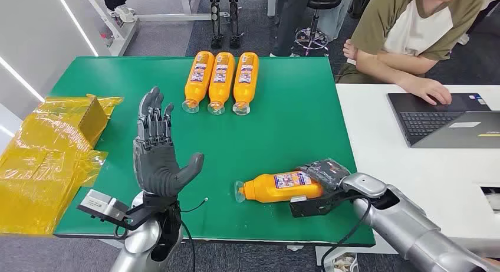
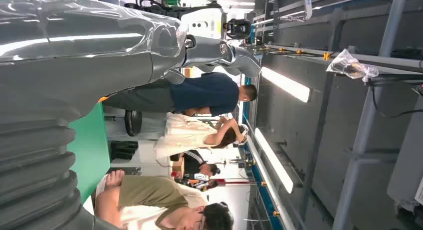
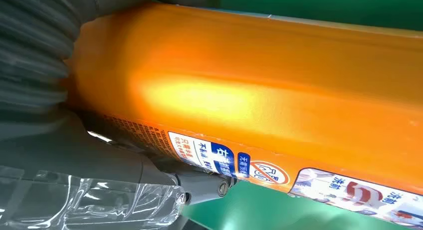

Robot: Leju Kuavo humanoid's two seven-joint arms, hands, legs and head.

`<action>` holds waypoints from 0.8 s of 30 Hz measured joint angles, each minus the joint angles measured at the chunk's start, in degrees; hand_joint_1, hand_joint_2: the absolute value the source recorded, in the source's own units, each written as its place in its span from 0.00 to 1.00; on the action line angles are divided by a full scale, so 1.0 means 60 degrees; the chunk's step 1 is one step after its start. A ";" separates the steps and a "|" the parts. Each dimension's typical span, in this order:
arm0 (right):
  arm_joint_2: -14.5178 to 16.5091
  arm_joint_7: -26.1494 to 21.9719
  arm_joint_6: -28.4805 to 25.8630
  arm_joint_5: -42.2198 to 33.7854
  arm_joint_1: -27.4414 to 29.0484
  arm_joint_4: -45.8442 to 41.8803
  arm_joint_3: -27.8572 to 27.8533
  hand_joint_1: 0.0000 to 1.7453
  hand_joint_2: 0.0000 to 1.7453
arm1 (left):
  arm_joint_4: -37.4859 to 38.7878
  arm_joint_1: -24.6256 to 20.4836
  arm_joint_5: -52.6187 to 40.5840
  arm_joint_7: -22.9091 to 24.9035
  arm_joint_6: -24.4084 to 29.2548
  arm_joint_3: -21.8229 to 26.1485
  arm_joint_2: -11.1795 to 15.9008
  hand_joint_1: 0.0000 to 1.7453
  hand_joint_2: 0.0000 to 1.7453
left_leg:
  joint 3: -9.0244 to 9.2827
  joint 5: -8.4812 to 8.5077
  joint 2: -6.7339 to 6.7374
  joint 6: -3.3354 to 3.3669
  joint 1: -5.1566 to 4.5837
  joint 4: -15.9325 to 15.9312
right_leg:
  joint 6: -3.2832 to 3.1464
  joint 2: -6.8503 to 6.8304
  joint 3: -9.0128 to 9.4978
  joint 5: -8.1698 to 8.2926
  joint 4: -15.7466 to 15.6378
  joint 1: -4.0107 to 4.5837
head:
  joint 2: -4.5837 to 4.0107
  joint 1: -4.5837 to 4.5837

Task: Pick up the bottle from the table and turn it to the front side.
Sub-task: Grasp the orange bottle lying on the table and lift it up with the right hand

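An orange bottle [image 1: 282, 187] with a clear cap lies on its side near the front edge of the green table [image 1: 283, 130], cap pointing left, label facing up. My right hand [image 1: 323, 176] grips its base end, dark fingers wrapped over the top. In the right wrist view the orange bottle [image 3: 279, 95] is very close, with the fingers [image 3: 100, 165] pressed against its labelled side. My left hand [image 1: 158, 148] is raised upright over the front left of the table, fingers spread, holding nothing. The left wrist view has the left hand [image 2: 75, 55] before the room.
Three more orange bottles [image 1: 221, 82] lie side by side at the back of the table, caps toward me. Yellow plastic-wrapped boxes [image 1: 47, 148] sit at the left edge. A seated person [image 1: 413, 42] works on a laptop [image 1: 442, 118] at the white table on the right.
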 joint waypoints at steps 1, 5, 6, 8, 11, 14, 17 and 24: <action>0.0024 -0.0018 -0.0036 0.0011 0.0027 -0.0011 -0.0035 1.00 1.00 | 0.0008 0.0000 0.0001 -0.0005 0.0002 0.0000 0.0000 0.00 1.00 | -0.0001 0.0000 0.0000 0.0000 0.0000 0.0000 | 0.0000 0.0000 0.0000 0.0000 0.0000 0.0000 | 0.0000 0.0000; 0.0214 -0.0116 -0.0364 0.0024 0.0238 -0.0135 -0.0293 1.00 1.00 | 0.0038 0.0005 0.0022 -0.0074 0.0062 0.0008 0.0003 0.00 1.00 | -0.0008 0.0000 -0.0001 0.0000 0.0000 -0.0001 | 0.0000 -0.0001 -0.0003 -0.0001 0.0001 0.0000 | 0.0000 0.0000; 0.0281 -0.0120 -0.0490 0.0002 0.0297 -0.0192 -0.0387 1.00 1.00 | 0.0038 0.0010 0.0027 -0.0101 0.0088 0.0015 0.0004 0.00 1.00 | -0.0009 0.0000 -0.0001 0.0000 0.0000 -0.0002 | 0.0000 -0.0001 -0.0004 -0.0001 0.0001 0.0000 | 0.0000 0.0000; 0.0448 -0.0084 -0.0851 -0.0139 0.0434 -0.0348 -0.0652 1.00 1.00 | 0.0038 0.0033 0.0026 -0.0149 0.0157 0.0040 0.0004 0.00 1.00 | -0.0012 0.0000 -0.0001 0.0000 0.0000 -0.0003 | 0.0000 -0.0001 -0.0005 -0.0001 0.0001 0.0001 | 0.0000 0.0001; 0.0846 0.0090 -0.1861 -0.0576 0.0806 -0.0806 -0.1320 1.00 1.00 | 0.0032 0.0112 -0.0003 -0.0169 0.0271 0.0092 -0.0003 0.00 1.00 | -0.0013 0.0000 -0.0001 0.0000 0.0001 -0.0005 | 0.0000 -0.0001 -0.0009 -0.0002 0.0002 0.0002 | 0.0000 0.0000; 0.1310 0.0215 -0.2818 -0.1002 0.1257 -0.1444 -0.2104 1.00 1.00 | -0.0016 0.0214 -0.0042 -0.0169 0.0350 0.0166 -0.0040 0.00 1.00 | -0.0013 0.0000 -0.0002 0.0000 0.0002 -0.0006 | -0.0002 -0.0003 -0.0012 -0.0004 0.0002 0.0004 | 0.0000 -0.0001; 0.1707 0.0156 -0.3498 -0.1767 0.1836 -0.2150 -0.2793 1.00 1.00 | -0.0052 0.0253 -0.0057 -0.0146 0.0382 0.0197 -0.0077 0.00 1.00 | -0.0016 0.0000 -0.0021 0.0000 0.0003 -0.0007 | 0.0003 -0.0021 -0.0011 -0.0010 0.0001 0.0006 | 0.0000 0.0001; 0.2547 -0.0378 -0.4935 -0.3523 0.3773 -0.4002 -0.3998 1.00 1.00 | -0.0053 0.0246 0.0022 0.0013 0.0501 0.0197 -0.0080 0.00 1.00 | -0.0027 -0.0002 -0.0031 0.0000 0.0002 -0.0008 | 0.0009 -0.0029 -0.0015 -0.0016 -0.0005 0.0005 | 0.0000 0.0002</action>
